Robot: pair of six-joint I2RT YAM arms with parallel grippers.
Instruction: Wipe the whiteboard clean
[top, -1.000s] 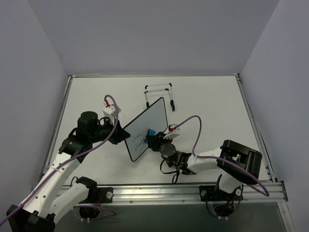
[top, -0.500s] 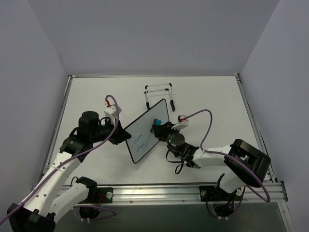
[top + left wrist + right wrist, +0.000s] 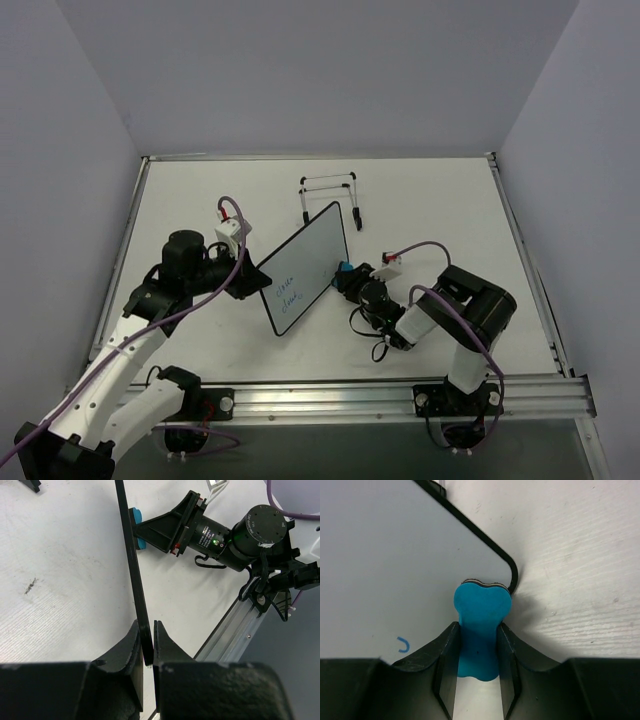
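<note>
Gripping the upper-left corner of the small white rectangular whiteboard with a thin black rounded frame (image 3: pixel 305 268), the left arm's fingers (image 3: pixel 255 278) were clenched on its rim and held it up on edge, tilted, near the middle of the top view. Whether its lower edge touched the white desk (image 3: pixel 440 210) could not be told.

Two lines of blue handwriting (image 3: pixel 285 292) sat on the board's lower-left part; the upper-right part was plain white.

In the left wrist view the whiteboard (image 3: pixel 131 555) showed edge-on as a thin dark line. It ran from the top centre down into the black fingers (image 3: pixel 137 635) at the bottom of the frame.

The right arm's fingers (image 3: pixel 350 277) were closed around a small blue eraser block with a dark felt layer (image 3: pixel 343 268). The eraser met the board's right edge.

In the right wrist view the eraser (image 3: pixel 481 605) stood at centre between the two black fingers (image 3: pixel 454 640). Its felt end pressed against the whiteboard (image 3: pixel 385 555) just beside a rounded corner. One small blue stroke (image 3: pixel 403 644) lay at the lower left.

A thin wire easel stand (image 3: pixel 330 195) stood near the board's top corner, at upper centre.
</note>
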